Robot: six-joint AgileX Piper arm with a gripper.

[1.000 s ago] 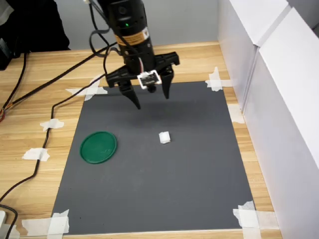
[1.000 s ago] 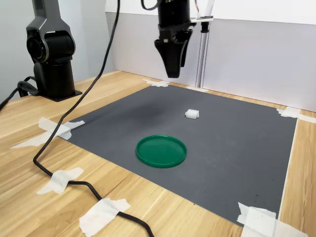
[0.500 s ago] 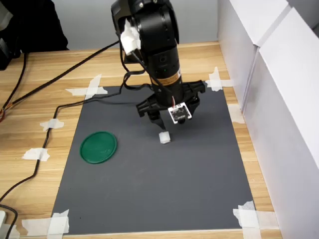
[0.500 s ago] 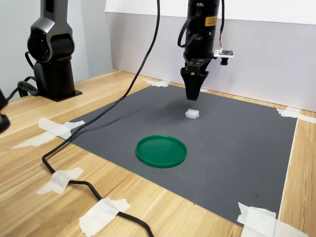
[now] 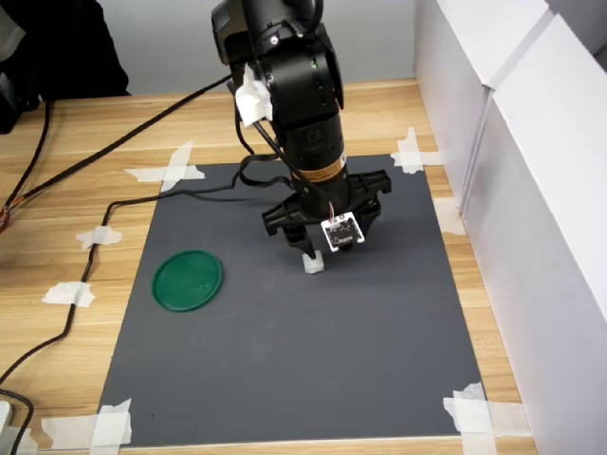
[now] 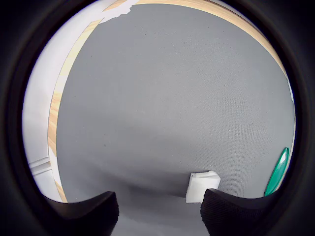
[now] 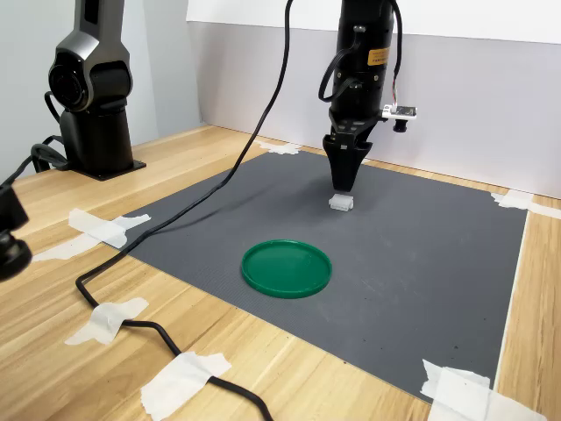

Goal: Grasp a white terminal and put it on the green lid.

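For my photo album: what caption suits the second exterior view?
Robot gripper poised open just above a white terminal, green lid waiting nearby.

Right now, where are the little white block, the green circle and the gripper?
white terminal (image 7: 341,203), second exterior view, on its front face.
green lid (image 5: 188,280), first exterior view, middle of the disc.
gripper (image 6: 160,212), wrist view, between its fingertips.

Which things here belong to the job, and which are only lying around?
Belong to the job: white terminal, green lid, gripper.
Only lying around: tape pieces, black cable, grey mat, white boxes.
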